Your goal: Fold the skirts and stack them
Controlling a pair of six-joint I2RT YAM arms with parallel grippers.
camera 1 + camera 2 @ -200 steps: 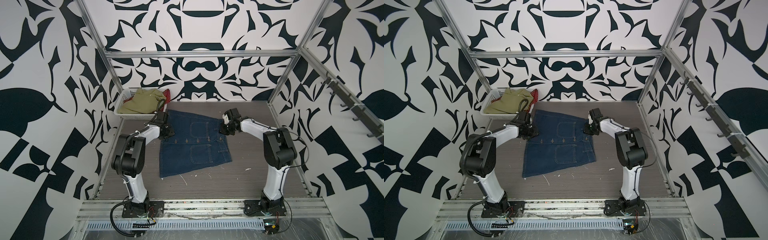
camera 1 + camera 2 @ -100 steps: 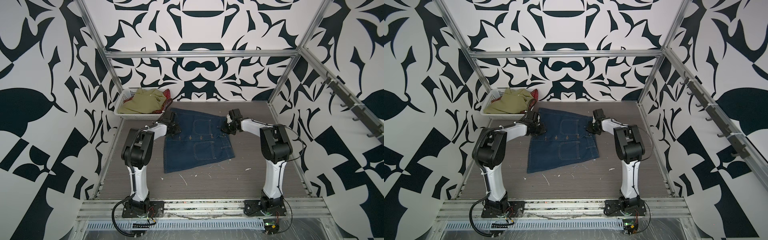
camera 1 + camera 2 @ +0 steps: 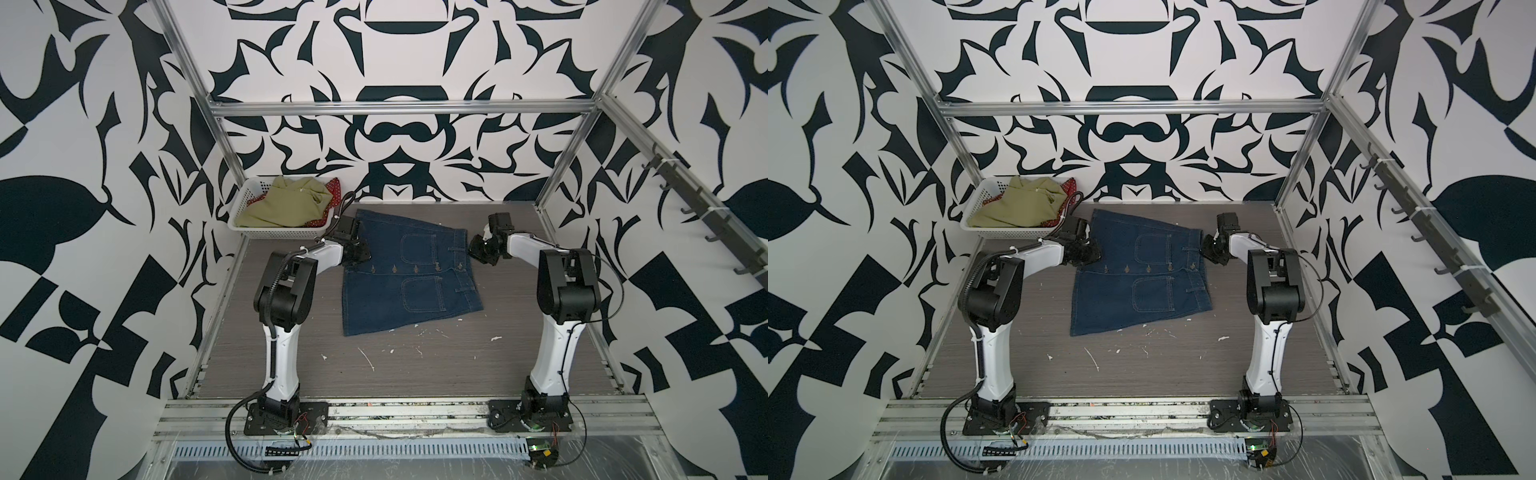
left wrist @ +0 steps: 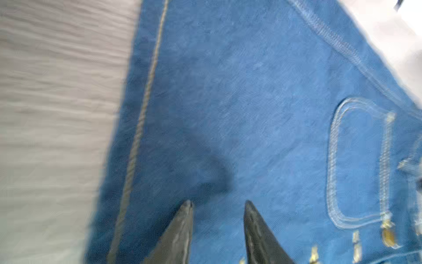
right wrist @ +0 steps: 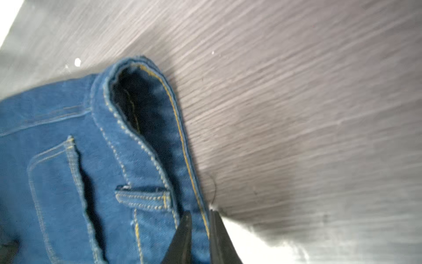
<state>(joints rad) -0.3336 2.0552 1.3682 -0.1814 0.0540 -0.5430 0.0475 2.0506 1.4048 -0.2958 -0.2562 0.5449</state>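
The dark blue denim skirt (image 3: 407,286) (image 3: 1138,286) lies flat on the table in both top views, buttons and pockets up. My left gripper (image 3: 360,254) (image 4: 218,202) hovers open over its left hem side, with nothing between the fingers. My right gripper (image 3: 476,248) (image 5: 201,212) is at the waistband on the right. Its fingers (image 5: 182,237) stand slightly apart, and the waistband edge (image 5: 180,128) runs between them. The olive-green skirt (image 3: 286,203) lies heaped in the basket over the red polka-dot skirt (image 3: 334,195).
The white perforated basket (image 3: 270,233) stands at the back left corner, close to my left wrist. Small white scraps (image 3: 365,357) dot the table's front. Metal frame posts (image 3: 557,166) and a rail of hooks (image 3: 706,216) line the right side.
The denim skirt has slid back and a little to the right with both grippers. The right gripper's fingers have parted on the waistband.
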